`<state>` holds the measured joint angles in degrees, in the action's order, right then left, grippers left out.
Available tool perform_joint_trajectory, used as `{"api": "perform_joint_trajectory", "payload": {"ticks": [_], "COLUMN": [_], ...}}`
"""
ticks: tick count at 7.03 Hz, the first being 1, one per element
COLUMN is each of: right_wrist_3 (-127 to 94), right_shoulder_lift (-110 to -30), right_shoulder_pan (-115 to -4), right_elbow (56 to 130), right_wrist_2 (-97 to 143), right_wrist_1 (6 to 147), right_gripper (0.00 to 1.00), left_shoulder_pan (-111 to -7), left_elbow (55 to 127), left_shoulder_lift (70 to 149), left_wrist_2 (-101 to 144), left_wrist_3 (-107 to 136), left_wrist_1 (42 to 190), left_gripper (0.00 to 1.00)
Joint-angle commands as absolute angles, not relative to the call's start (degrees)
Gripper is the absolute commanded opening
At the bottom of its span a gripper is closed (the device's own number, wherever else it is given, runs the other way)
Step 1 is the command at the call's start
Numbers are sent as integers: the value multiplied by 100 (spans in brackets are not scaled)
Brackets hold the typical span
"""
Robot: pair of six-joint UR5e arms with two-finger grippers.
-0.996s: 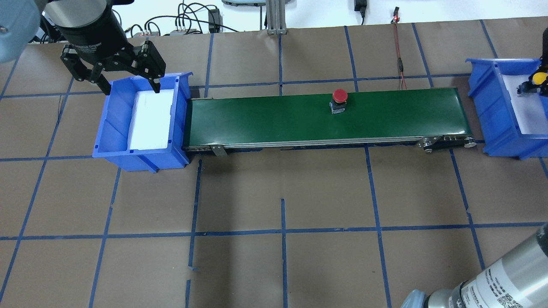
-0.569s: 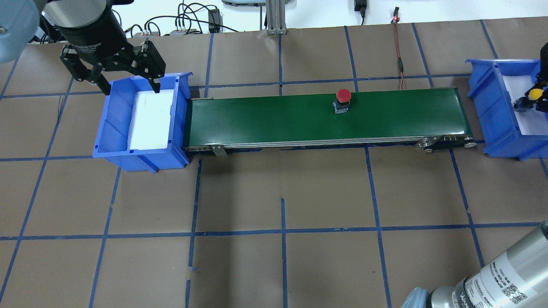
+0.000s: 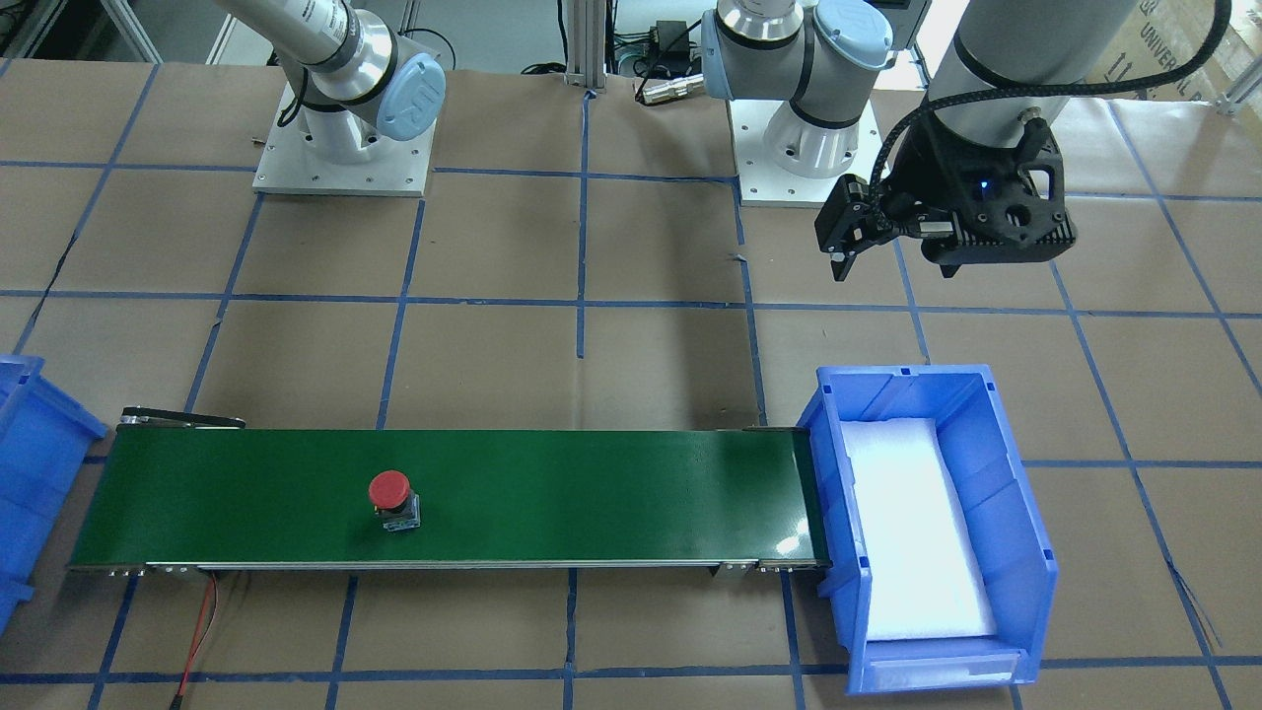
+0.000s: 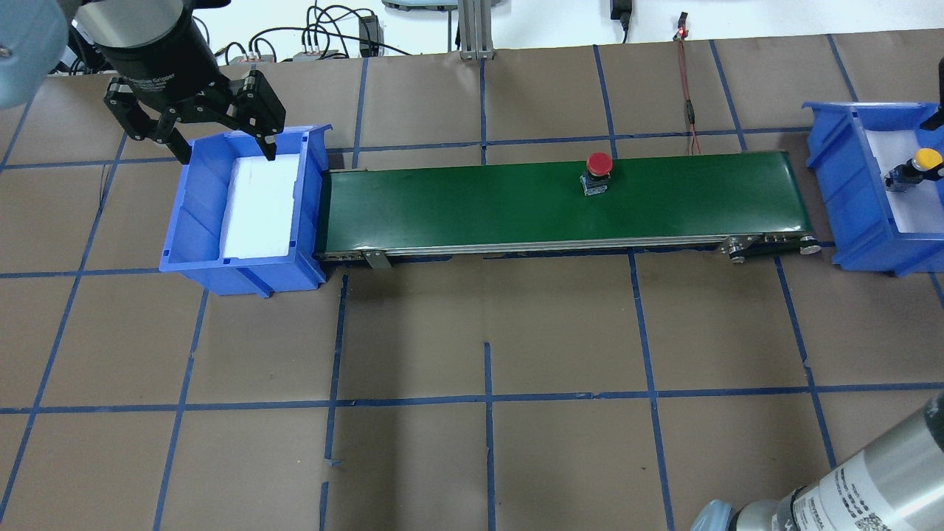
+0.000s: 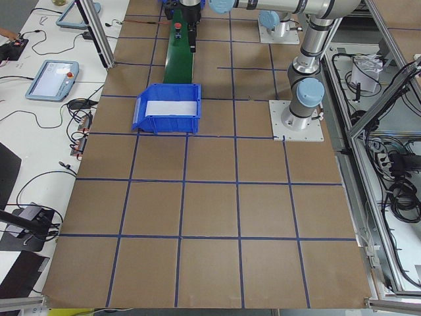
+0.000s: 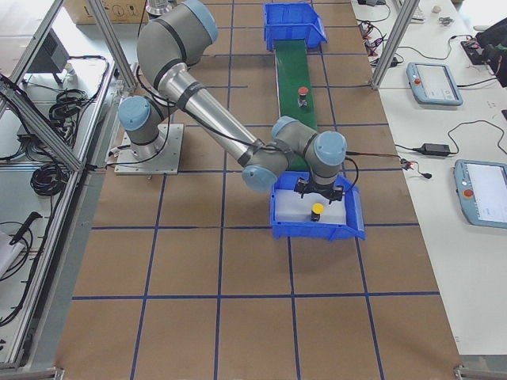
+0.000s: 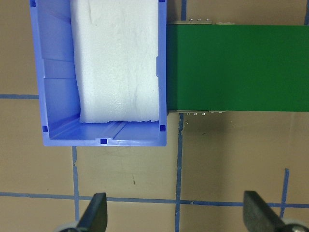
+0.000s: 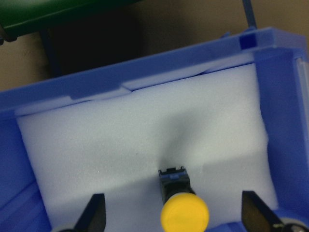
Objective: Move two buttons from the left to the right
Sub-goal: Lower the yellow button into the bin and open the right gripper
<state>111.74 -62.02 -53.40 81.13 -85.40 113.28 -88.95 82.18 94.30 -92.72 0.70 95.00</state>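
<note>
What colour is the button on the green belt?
The button has a red cap on a dark base; the overhead view shows it best.

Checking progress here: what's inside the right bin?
The right bin holds the yellow button, resting on white foam; nothing else shows there. The red button is out on the belt. The foam around the yellow button is bare.

A green conveyor belt (image 4: pixel 457 206) lies between the left bin (image 4: pixel 193 214) and the right bin (image 4: pixel 848 199).
</note>
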Motion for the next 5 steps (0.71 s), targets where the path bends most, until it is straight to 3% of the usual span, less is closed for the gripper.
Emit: {"api": "perform_joint_trajectory", "payload": {"ticks": [1, 5], "right_wrist_3": [11153, 11030], "right_shoulder_lift": [-6695, -6741], "right_shoulder_pan": [-6008, -7179], "right_elbow": [8139, 8567], "right_wrist_2": [-8657, -8736], "right_wrist_1": [10928, 11090], "right_gripper": [100, 100], "left_shoulder_pan": [-8895, -8895], "left_elbow": [8218, 8218], "left_shoulder_lift": [9431, 9413], "left_wrist_2": [-9272, -9299], "left_wrist_3": [70, 70], "left_wrist_1": [9501, 9501], "left_gripper": [100, 100]}}
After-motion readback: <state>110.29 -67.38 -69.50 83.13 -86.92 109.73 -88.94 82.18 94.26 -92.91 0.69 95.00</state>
